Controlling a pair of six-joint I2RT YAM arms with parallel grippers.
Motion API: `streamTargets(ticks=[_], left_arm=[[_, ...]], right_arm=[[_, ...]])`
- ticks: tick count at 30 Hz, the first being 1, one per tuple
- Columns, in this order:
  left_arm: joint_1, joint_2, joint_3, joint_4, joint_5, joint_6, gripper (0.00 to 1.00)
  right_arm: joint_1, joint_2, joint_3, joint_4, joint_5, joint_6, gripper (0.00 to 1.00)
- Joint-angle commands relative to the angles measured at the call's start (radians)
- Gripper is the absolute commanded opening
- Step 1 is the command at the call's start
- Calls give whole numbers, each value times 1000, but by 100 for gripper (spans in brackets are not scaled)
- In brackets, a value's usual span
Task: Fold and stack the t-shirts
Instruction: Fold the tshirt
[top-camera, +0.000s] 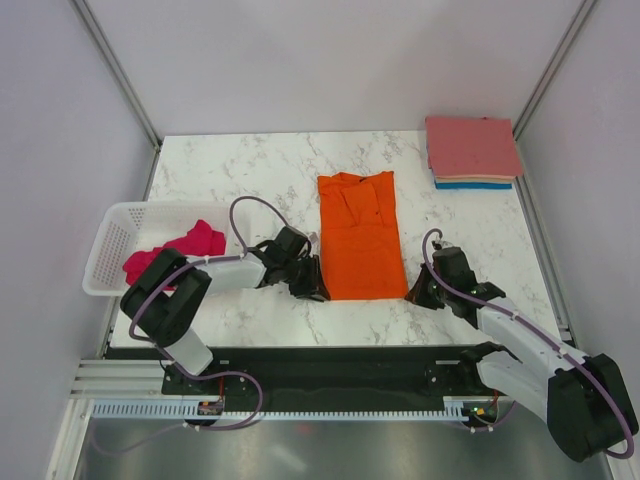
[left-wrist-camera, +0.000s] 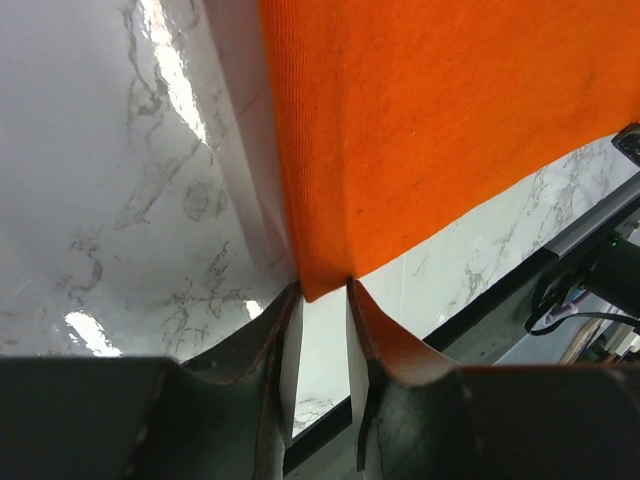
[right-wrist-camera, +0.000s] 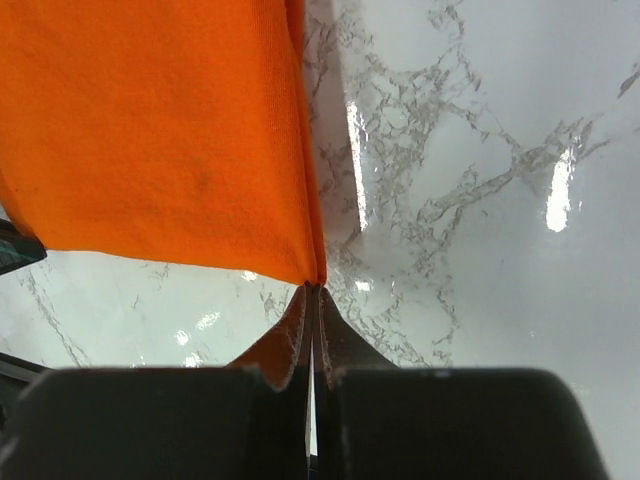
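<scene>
DESK: Where was the orange t-shirt (top-camera: 360, 238)?

PHOTOGRAPHER: Flat at the middle of the table (top-camera: 230, 170), folded into a long strip, its near hem between the two arms. The folded stack (top-camera: 472, 152) sat at the far right corner. The magenta t-shirt (top-camera: 175, 255) lay in the white basket (top-camera: 110, 225).

DESK: And the grippers?

PHOTOGRAPHER: The left gripper (left-wrist-camera: 322, 290) stood partly parted, the hem's corner just at its tips, not clamped. The right gripper (right-wrist-camera: 312, 290) was pinched shut at the opposite corner; whether it had cloth, I couldn't tell.

DESK: The risk?

PHOTOGRAPHER: A lopsided lift. If one side rose without the other gripping, the strip would likely skew or fall open, spoiling the fold.
</scene>
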Motion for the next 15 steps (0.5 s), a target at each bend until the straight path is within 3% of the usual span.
streamTargets(ticks=[1,3,4,6,15], left_arm=[[-12,33,13,17,-24,-19,30],[-12,44,11,11,-24,-22,24],[-12,44,14,-1,-30,-25,12],[-12,41,25,-46,-36,-33,2],[-99,-195,129,-256,-180,-37,2]], right_arm=[[6,-17,-13,20,-8,13,0],[4,-20,-11,20,-5,15,0],[6,-20,-11,20,-5,13,0],[4,-23,-4,5,1,15,0],[15,-195,38,-105,72,64,0]])
